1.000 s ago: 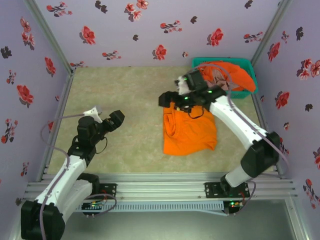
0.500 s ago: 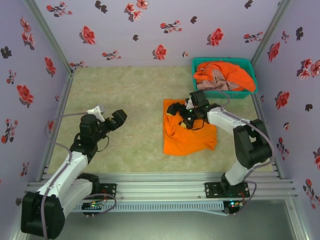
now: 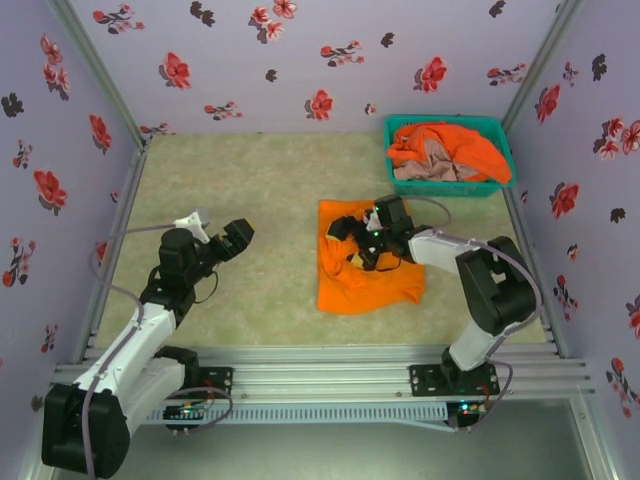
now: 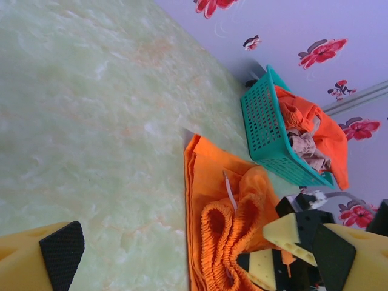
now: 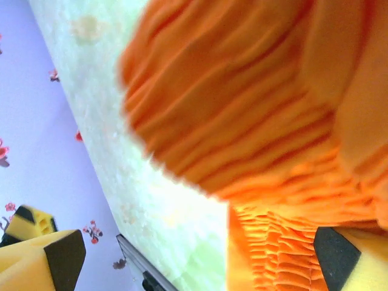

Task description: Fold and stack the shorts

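Orange shorts (image 3: 368,285) sit crumpled on the desk (image 3: 250,180), right claw (image 3: 352,245) gaping empty over them, probably to flatten them, left claw (image 3: 218,232) parked open.

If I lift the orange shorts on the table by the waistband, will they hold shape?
Probably not: the orange shorts lie in soft rumpled folds, so they should droop. The gathered waistband looks elastic and may stretch. Thin cloth, so likely light.
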Robot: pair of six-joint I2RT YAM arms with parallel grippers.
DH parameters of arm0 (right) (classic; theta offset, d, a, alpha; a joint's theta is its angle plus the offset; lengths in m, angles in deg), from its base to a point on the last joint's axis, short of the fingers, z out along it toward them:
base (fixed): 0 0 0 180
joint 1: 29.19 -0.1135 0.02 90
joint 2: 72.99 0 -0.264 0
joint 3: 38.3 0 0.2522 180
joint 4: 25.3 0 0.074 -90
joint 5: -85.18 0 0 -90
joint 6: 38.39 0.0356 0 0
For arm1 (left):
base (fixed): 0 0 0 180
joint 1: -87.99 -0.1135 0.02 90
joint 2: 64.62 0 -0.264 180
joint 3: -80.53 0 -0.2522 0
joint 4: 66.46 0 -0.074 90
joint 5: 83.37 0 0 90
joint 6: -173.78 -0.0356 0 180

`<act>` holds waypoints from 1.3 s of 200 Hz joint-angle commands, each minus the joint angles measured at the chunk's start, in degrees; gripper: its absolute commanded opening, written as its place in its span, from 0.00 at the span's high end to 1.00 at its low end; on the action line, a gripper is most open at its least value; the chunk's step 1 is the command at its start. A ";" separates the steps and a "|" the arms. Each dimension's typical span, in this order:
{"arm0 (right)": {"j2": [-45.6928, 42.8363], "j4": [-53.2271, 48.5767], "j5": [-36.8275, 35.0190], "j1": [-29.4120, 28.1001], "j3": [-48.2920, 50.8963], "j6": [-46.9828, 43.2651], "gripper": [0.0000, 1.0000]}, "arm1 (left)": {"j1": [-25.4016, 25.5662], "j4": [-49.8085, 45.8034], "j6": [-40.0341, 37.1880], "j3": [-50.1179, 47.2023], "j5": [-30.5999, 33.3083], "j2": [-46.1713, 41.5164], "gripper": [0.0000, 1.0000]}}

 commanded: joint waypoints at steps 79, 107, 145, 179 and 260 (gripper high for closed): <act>8.93 -16.44 -4.40 -0.64 -22.29 -8.95 0.01 | 0.30 0.82 0.33 0.56 -0.88 -1.88 0.01; 15.72 -13.23 -3.55 -0.73 -22.33 -6.05 0.01 | 0.26 0.89 0.42 0.30 -0.91 -1.96 0.00; 19.12 -8.86 -1.58 -2.84 -20.75 -4.06 0.01 | 0.24 0.65 0.21 0.30 -0.86 -2.31 0.01; 11.91 -16.05 -6.90 -6.25 -21.02 -10.03 0.01 | 0.36 0.12 -0.44 0.77 -0.93 -2.48 0.01; 12.08 -56.64 -49.71 -20.35 -37.66 -24.05 0.06 | 0.26 0.28 -1.64 1.04 -0.98 -3.18 0.01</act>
